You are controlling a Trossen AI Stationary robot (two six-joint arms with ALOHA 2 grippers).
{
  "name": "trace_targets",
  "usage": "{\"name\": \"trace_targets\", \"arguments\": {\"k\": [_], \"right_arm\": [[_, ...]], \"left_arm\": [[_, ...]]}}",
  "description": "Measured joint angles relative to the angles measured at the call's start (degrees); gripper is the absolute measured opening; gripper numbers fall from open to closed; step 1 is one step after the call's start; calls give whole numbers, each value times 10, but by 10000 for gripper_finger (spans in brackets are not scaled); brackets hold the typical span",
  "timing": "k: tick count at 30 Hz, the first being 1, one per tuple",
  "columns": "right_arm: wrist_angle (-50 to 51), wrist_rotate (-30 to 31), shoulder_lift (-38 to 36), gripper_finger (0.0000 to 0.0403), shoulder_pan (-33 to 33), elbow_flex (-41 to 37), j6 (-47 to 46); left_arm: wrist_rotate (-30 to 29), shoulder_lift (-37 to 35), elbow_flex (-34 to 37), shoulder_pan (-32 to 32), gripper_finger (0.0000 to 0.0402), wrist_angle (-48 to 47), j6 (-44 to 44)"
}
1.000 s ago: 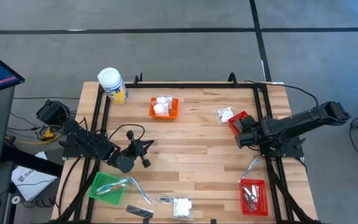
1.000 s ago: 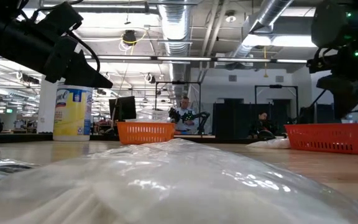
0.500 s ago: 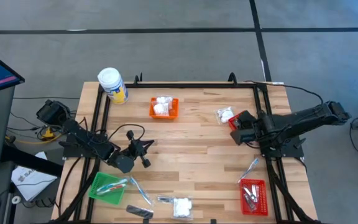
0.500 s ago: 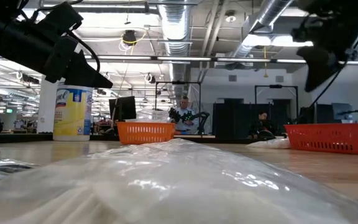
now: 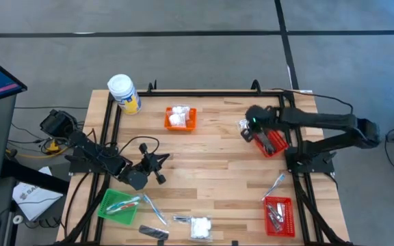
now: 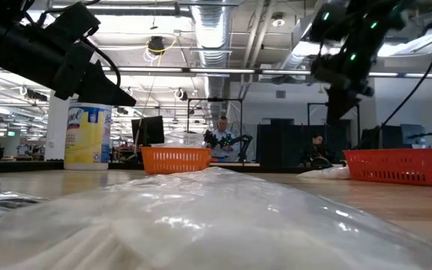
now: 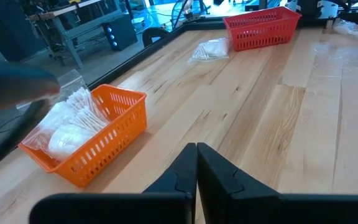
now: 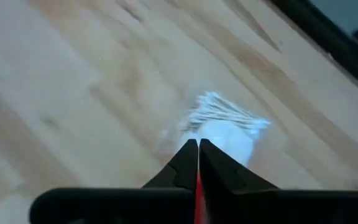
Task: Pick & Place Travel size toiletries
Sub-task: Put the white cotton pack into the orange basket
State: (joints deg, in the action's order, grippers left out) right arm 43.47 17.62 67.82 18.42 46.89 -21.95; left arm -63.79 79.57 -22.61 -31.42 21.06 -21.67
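Right gripper (image 5: 250, 123) above the far right part of the table (image 5: 217, 164), fingers pressed together, nothing pinched, poised over a white packet (image 5: 247, 126) lying on the wood just beside a red basket (image 5: 271, 140). Left gripper (image 5: 157, 164) well above the middle left area, fingers (image 7: 194, 171) pressed together, empty. More packets in the orange basket (image 5: 180, 117); another packet (image 5: 200, 227) at the near edge, sticks (image 5: 154, 210) beside the green basket (image 5: 118, 205).
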Motion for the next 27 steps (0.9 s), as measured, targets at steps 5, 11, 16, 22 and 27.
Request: {"name": "trace_targets", "arguments": {"k": [5, 11, 16, 22, 27], "right_arm": [[-7, -43, 86, 3, 94, 35, 62], [1, -56, 210, 2, 109, 118, 99], [39, -65, 299, 1, 99, 168, 99], [52, -83, 353, 1, 93, 181, 80], [50, -116, 380, 1, 94, 182, 67]], "left_arm": [[0, 0, 0, 0, 5, 0, 1], [0, 0, 0, 0, 6, 0, 1], [11, 0, 0, 0, 6, 0, 0], [13, 0, 0, 0, 6, 0, 0], [13, 0, 0, 0, 6, 0, 0]]}}
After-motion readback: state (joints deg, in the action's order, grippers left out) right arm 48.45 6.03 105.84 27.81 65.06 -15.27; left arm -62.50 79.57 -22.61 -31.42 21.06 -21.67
